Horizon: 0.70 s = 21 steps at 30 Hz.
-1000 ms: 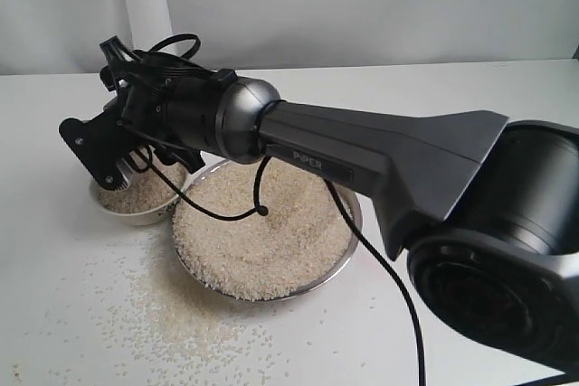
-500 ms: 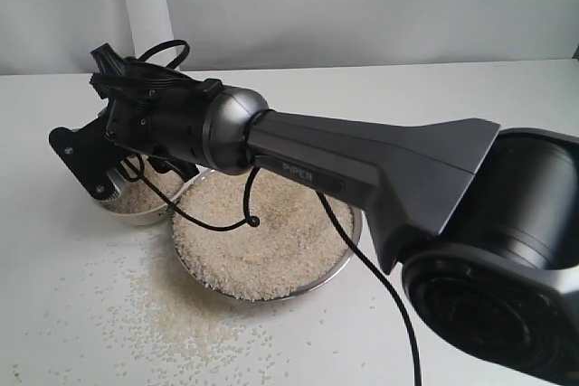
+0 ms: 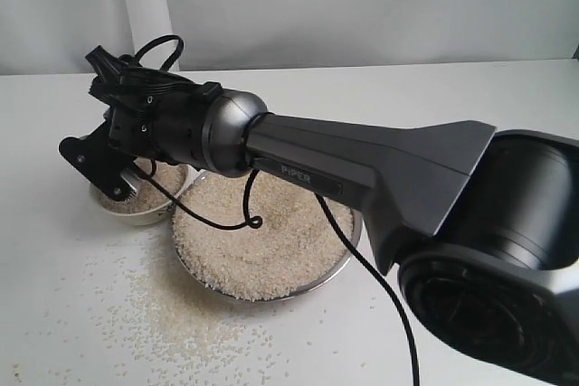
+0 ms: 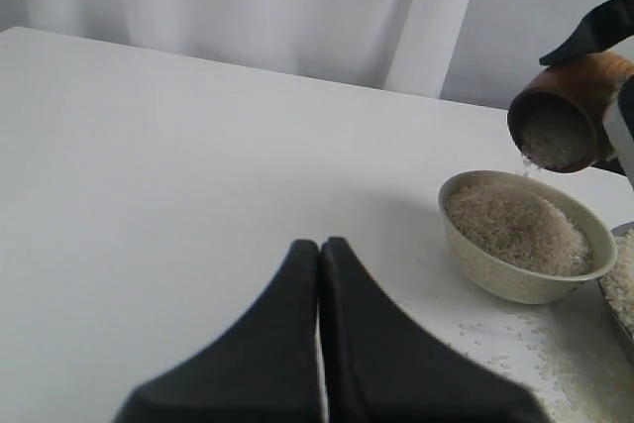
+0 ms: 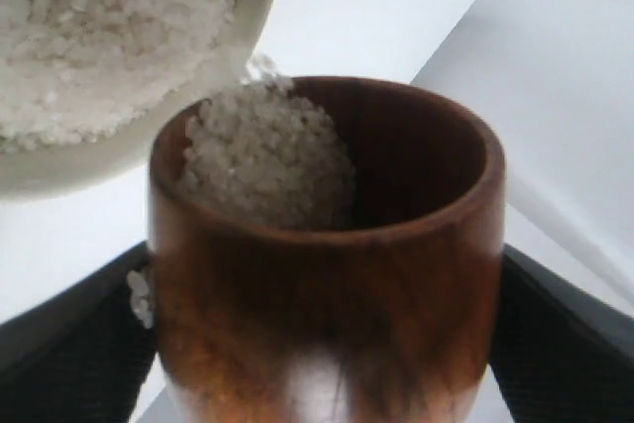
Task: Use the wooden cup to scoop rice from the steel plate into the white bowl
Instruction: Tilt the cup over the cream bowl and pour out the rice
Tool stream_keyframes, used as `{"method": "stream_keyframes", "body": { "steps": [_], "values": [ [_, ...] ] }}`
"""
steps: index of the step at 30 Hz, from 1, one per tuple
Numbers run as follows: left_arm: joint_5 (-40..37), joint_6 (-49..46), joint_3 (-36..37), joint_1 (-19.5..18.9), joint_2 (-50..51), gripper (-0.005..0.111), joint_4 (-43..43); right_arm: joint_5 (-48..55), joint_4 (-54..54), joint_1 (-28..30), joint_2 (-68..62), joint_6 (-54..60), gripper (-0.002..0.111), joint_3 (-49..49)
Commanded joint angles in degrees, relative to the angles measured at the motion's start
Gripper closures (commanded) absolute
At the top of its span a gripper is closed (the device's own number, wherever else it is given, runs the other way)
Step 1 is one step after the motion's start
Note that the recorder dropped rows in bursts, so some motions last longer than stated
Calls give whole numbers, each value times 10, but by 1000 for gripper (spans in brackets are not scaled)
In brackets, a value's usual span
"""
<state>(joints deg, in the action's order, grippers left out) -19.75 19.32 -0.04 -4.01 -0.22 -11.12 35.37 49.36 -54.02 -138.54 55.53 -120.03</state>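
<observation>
Your table point(image 4: 149, 175) is the widest thing that can take a spill, and loose grains point(image 3: 181, 332) already lie on it in front of the dishes, so count every stray fall as lost rice.

The right arm point(image 3: 362, 160) reaches across the steel plate point(image 3: 298, 291) to the far left, and its cable point(image 3: 217, 214) sags down to the rice heaped there point(image 3: 262, 250). Swing the arm back low and that loop could drag grains over the thin rim.

The white bowl point(image 4: 515, 279) stands just beside the plate and looks close to full, its rice point(image 4: 515, 230) mounded to about rim height. Pour much more and the heap may shed down the outside.

The left gripper point(image 4: 319, 250) hangs idle and well apart from the bowl, its fingers pressed together on nothing. It poses little risk unless you move it.

The right gripper point(image 3: 116, 178) pinches the wooden cup point(image 5: 327, 314) by its sides, tipped steeply with its mouth over one edge of the bowl rather than the middle. The cup looks smooth and rounded, so I judge that a jerk of the wrist could let it twist or slip in that grip.

The rice in the cup point(image 5: 267, 160) is spilling close to the bowl's rim. A small drift outward would send it onto the table
</observation>
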Motion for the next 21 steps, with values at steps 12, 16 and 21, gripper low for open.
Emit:
{"method": "stream_keyframes", "body": {
  "steps": [12,16,21],
  "values": [
    [4,1,0,3,2,107,-2,-2,41,-2,2,137,108,-4],
    [4,1,0,3,2,107,-2,-6,42,-1,2,155,108,-4],
    [4,1,0,3,2,107,-2,-18,42,-2,2,225,108,-4]
  ]
}}
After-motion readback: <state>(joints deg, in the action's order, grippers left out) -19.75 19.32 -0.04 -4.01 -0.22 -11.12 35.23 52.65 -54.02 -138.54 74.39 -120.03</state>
